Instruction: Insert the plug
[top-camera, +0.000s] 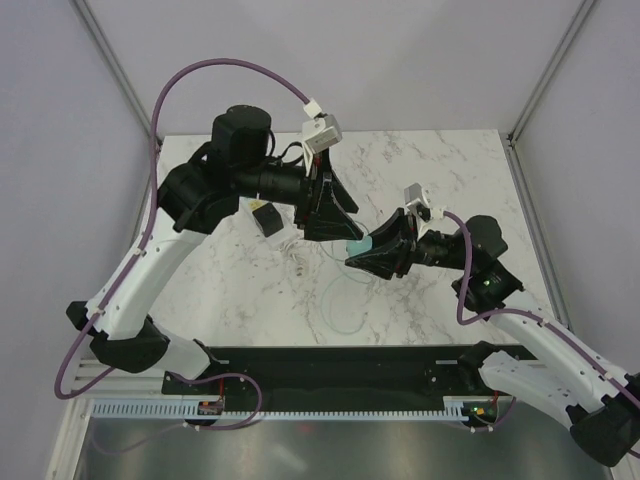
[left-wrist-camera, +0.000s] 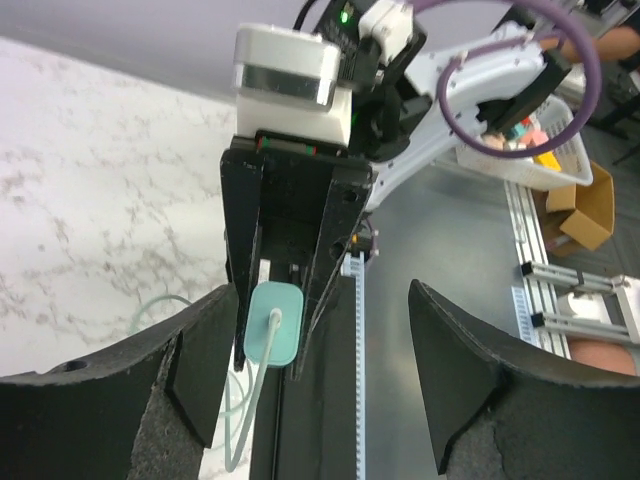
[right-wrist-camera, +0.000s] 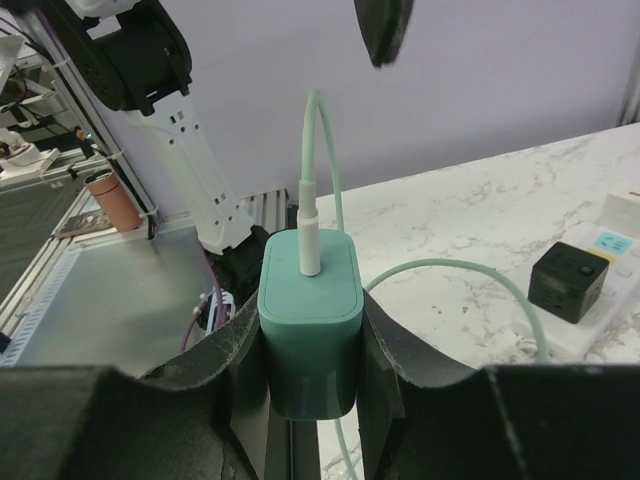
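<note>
A teal plug (right-wrist-camera: 310, 300) with a pale green cable (right-wrist-camera: 455, 268) stands upright between the fingers of my right gripper (right-wrist-camera: 310, 352), which is shut on its sides. In the top view the right gripper (top-camera: 358, 256) holds the plug (top-camera: 357, 245) above the middle of the marble table. My left gripper (top-camera: 338, 228) hovers just left of and above it, open and empty. In the left wrist view the left gripper (left-wrist-camera: 310, 400) has its fingers wide apart, with the plug (left-wrist-camera: 272, 324) beyond them near the left finger. A white power strip (top-camera: 272, 226) lies to the left.
A black cube adapter (right-wrist-camera: 567, 282) sits on the white power strip (right-wrist-camera: 598, 340) at the right of the right wrist view. The cable loops loosely on the marble table (top-camera: 340, 300). A black base rail (top-camera: 330, 365) runs along the near edge.
</note>
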